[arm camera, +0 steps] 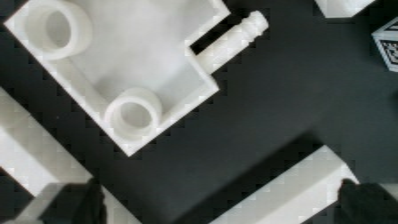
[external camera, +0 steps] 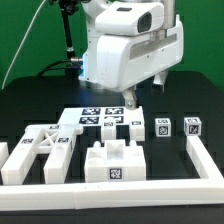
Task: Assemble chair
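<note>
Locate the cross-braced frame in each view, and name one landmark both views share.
Exterior view: the frame lies near the front on the exterior view's left, beside the tagged block.
Wrist view: not in it; a slab with two round sockets shows instead.
Shared landmark: the black table.

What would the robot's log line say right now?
state: hovering | gripper: open, empty | wrist view: flat slab, two round sockets | cross-braced frame: untouched
</note>
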{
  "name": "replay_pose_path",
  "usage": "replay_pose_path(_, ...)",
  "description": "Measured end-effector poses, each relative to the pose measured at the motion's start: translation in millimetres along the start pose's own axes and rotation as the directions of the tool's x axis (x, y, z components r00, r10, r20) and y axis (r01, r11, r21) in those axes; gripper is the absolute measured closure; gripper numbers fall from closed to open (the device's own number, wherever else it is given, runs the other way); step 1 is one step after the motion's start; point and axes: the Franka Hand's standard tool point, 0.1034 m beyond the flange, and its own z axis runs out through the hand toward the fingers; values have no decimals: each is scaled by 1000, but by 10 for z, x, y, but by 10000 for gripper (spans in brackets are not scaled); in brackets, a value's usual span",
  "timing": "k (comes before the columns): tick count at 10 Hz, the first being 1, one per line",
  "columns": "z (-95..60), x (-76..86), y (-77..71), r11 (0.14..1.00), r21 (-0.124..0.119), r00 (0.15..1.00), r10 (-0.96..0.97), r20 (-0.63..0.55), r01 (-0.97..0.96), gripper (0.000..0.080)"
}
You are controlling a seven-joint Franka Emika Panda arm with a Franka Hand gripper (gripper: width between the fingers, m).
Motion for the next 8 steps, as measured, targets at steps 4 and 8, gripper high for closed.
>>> replay_pose_path(4, 113, -124, 136, 966, -1, 966, 259, 2, -259, 150)
replay_pose_path(8, 308, -350, 366, 844, 42, 844, 535, -14, -534, 150)
